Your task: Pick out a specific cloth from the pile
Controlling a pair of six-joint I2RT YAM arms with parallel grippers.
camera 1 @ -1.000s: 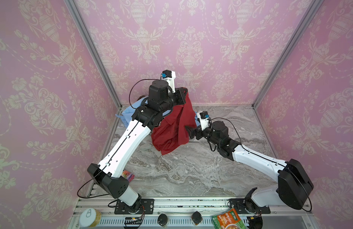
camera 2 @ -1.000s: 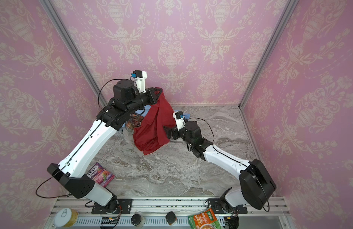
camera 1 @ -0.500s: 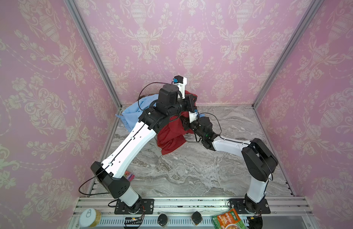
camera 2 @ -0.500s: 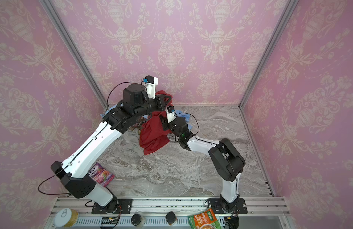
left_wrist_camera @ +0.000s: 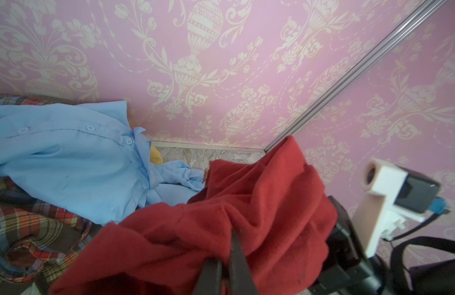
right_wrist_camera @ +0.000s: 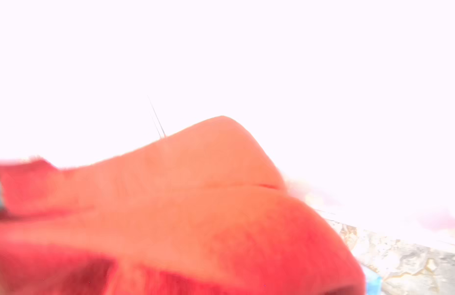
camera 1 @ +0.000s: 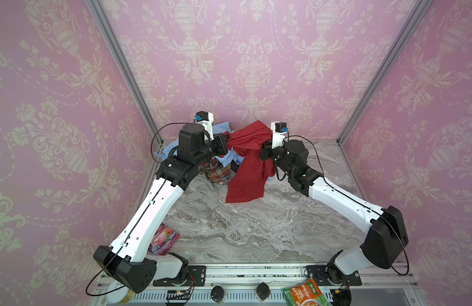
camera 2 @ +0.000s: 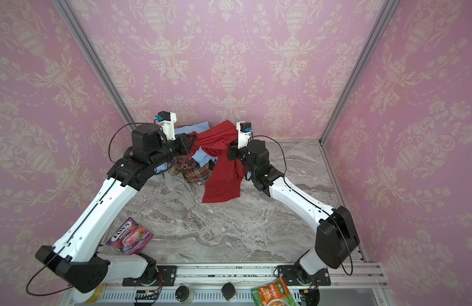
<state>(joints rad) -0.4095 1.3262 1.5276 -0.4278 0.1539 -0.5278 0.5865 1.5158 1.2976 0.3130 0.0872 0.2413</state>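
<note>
Red cloth [camera 1: 246, 174] is pinched at both ends. Left gripper [camera 1: 225, 142] has its two black fingers [left_wrist_camera: 238, 258] almost together, with a bunch of the cloth squeezed between them, so it is holding on tight. Right gripper [camera 1: 264, 152] has only its fingertips hidden in the red folds. It is closed, and the cloth hangs from it, so I think it has a pinch of the cloth too. The right wrist view is washed out white and shows only blurry red very close up.

The cloth is up in the air between the two arms, like a towel held by two corners. Its top edge runs from one gripper to the other, and the rest hangs down. The bottom edge looks like it touches the marble table [camera 1: 256, 233].

Holding it at two spots makes sense to me, because that spreads the cloth out and lifts it away from the other clothes.

The pile [camera 1: 219, 173] sits just behind and below, near the back left corner. It has a light blue shirt [left_wrist_camera: 68, 158], a plaid shirt [camera 2: 192, 172] and a grey piece [camera 1: 203, 194]. I cannot tell if the cloth touches the blue shirt.

The job looks nearly done, but the low end could drag or snag on the pile
</note>
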